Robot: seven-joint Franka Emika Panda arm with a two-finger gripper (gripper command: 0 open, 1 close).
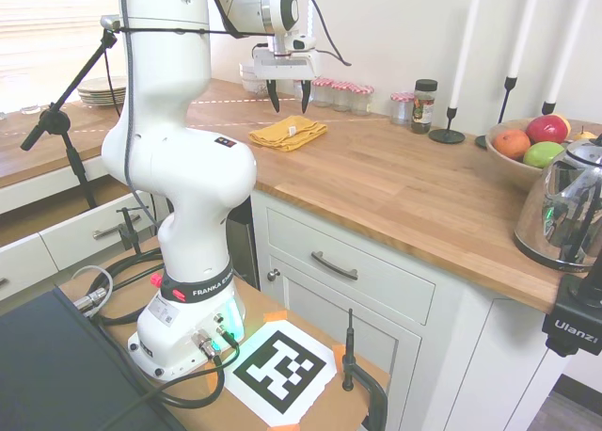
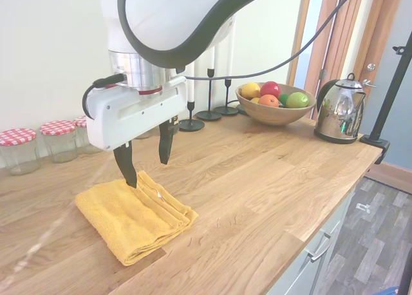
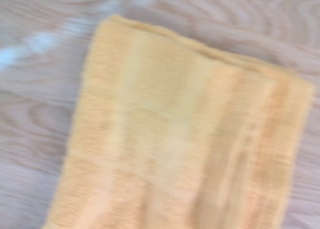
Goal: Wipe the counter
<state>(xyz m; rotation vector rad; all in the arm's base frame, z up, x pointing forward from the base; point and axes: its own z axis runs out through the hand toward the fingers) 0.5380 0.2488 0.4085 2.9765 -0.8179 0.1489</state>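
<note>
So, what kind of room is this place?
Most likely a home kitchen: a wooden counter on white drawers, an electric kettle, a fruit bowl and jars with checked lids.

A folded cloth (image 2: 133, 216) lies on the counter (image 2: 257, 179), jars (image 2: 59, 139) behind it.
</note>
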